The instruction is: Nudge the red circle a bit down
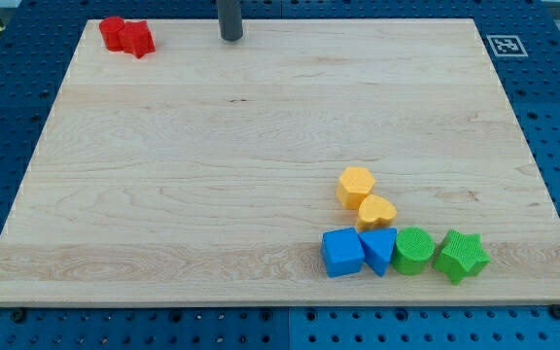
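At the view's top left corner of the board (261, 146) you see the red circle (112, 31) touching a red star (138, 39). To their right, well apart, my tip (231, 37) holds nothing.

Red plastic circle (113, 32) touching red plastic star (137, 39) at wooden board (212, 175) top-left corner, my tip (231, 37) to their right, well apart

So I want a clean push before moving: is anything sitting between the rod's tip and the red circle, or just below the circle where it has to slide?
The red star sits between them, but nothing visible blocks the way just below the circle. My tip has bare board only between it and the red star. The red star touches the circle's right side, not below it.
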`<action>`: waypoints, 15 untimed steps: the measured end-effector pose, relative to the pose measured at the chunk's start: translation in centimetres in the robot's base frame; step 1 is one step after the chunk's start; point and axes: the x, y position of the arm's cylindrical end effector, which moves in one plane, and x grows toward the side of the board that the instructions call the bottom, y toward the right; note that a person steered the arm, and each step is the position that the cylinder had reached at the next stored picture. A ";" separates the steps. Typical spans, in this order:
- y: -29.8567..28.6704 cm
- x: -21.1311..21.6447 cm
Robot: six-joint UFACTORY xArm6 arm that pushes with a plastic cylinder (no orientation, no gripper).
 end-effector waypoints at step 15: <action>-17.6 -0.6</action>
